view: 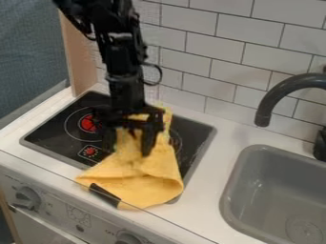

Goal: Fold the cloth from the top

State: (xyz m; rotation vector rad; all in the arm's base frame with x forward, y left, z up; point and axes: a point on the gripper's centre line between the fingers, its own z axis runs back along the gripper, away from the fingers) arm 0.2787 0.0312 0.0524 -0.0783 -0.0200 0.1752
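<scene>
- The tiled wall (pixel 235 52) ran across the back.
- The white counter (pixel 205 190) lay below it, with the black stove top (pixel 198 139) at left and the grey sink (pixel 230 183) at right, under a dark tap (pixel 270 97).
- The black arm (pixel 121 62) hung down from the upper left, over the stove top.
- The yellow cloth (pixel 149 176) lay mostly on the stove top. Its narrow far end was near the wall, behind the claw; its broad near end reached past the stove top's front edge. It was creased, and rounded at the lower right.
- The claw (pixel 128 149) stood over the upper part of the cloth, its two fingers spread well apart, with yellow between them. It appeared to have hold of nothing; whether its tips touched the cloth could not be told.
- A dark strip (pixel 104 194) crossed the cloth's lower left side; what it belonged to was unclear.

- The step in hand seemed to be taking the top of the cloth, with the fold itself still to be made.
- A good grip called for the far edge, not the middle, which would only have bunched the cloth.
- The fingers needed to come down lightly, close on a small pinch, and lift just enough to clear the layer below.
- The edge was then best carried low and straight toward the front, and laid down before release.
- A hard pull risked sliding the whole soft cloth off the front.
</scene>
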